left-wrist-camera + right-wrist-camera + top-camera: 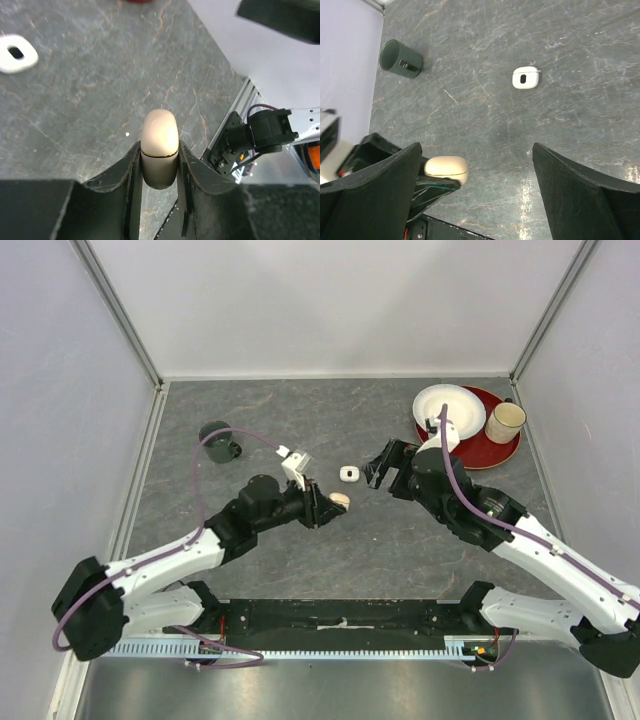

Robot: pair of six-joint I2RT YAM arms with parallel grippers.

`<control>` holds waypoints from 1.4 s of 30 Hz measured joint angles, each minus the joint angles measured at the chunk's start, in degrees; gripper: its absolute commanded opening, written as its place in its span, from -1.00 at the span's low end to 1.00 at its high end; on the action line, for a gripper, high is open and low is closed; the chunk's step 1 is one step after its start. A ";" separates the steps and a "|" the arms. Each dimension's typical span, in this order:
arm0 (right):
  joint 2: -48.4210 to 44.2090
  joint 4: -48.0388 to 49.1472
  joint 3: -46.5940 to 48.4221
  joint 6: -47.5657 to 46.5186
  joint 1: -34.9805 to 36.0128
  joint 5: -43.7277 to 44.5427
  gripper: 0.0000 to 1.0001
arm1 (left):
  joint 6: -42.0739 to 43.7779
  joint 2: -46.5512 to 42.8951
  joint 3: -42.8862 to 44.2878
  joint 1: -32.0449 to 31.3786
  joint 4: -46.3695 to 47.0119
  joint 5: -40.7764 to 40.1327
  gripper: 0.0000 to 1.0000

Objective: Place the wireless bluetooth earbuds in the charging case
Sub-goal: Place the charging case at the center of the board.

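My left end effector [328,506], clamped on the beige charging case [341,502], and my wide-spread right end effector [376,469] leave only a narrow lane of bare surface [330,420] between them. The small white piece [348,474] lies in that lane, at 12 o'clock from the case and 9 o'clock from my right fingers. Past it toward 12 o'clock the surface runs bare to the far wall. A dark cup [218,441] stands at 10 o'clock from my left wrist, well apart. At 1 o'clock from my right arm, a red plate [500,452] bearing a white bowl [450,405] and a beige mug [505,422] fills that corner.

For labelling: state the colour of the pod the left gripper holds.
Smooth oval pod: pale beige; left wrist view.
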 measured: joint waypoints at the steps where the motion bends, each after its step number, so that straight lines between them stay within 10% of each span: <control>1: -0.44 -0.15 -0.11 0.15 0.00 0.50 0.96 | -1.25 2.27 0.72 0.00 -0.09 0.48 -0.96; 20: -5.99 -2.95 -4.09 2.73 0.00 3.96 0.96 | -20.92 34.16 5.90 1.09 12.81 8.35 -0.95; 42: -6.64 -3.50 -4.63 2.75 -0.02 3.52 0.96 | -31.15 45.51 7.21 2.45 17.68 5.09 -0.63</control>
